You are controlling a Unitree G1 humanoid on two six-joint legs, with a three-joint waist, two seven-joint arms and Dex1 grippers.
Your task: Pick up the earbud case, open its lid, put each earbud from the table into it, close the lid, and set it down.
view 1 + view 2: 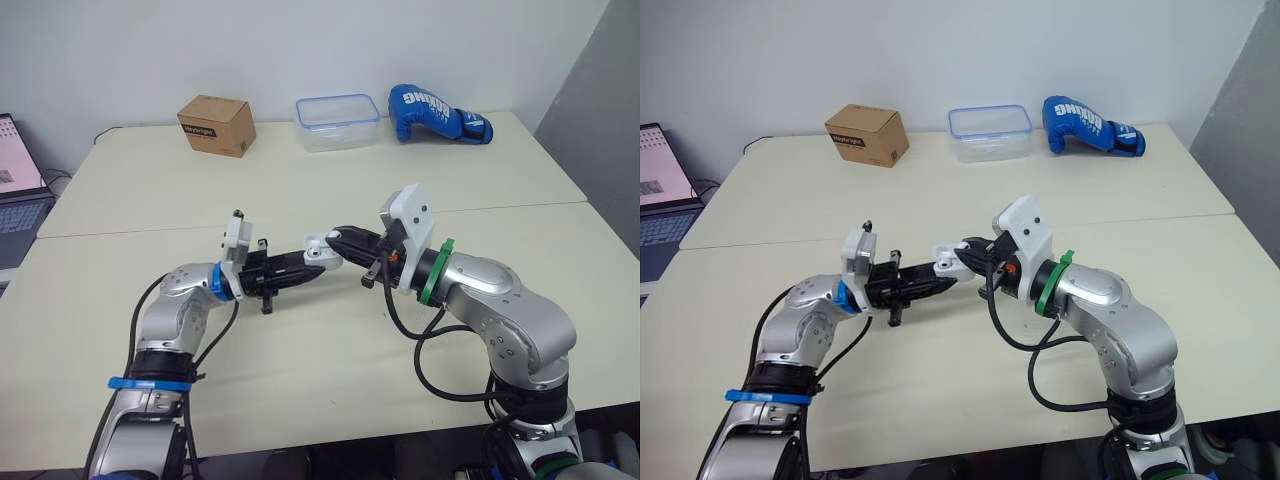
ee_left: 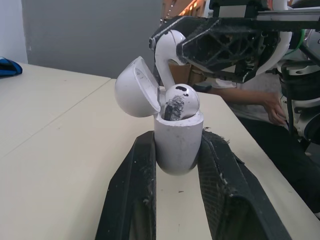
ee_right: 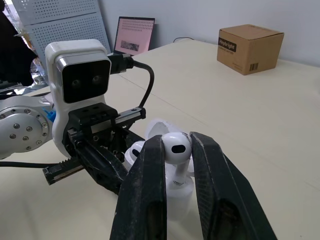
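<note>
Earbud case [image 2: 177, 140] sits upright in the left pincer [image 1: 312, 262], clamped between both black fingers [image 2: 132, 195], held off the tabletop [image 1: 300, 360]. It is well on the robot's side of the cardboard box [image 1: 216, 124] and a bit right of it. Lid [image 2: 135, 87] is open, tipped back on its hinge. One earbud [image 2: 180, 100] is already seated in the case, head poking above the rim, with a dark scuffed patch on it.

Right pincer [image 3: 176, 145] is closed on the second earbud [image 2: 167, 50], gripping its head. The stem points down at the case mouth, just beside the seated earbud. Cannot tell if the stem tip is in its socket or only touching the rim. The two pincers meet tip to tip over the tabletop, left arm coming from the box's side, right arm from the opposite side.

Clear plastic container [image 1: 337, 122] stands right of the cardboard box, blue boxing glove [image 1: 435, 113] further right past it, both near the wall like the box. Laptop [image 1: 18, 190] is well left of the box, off the tabletop edge.
</note>
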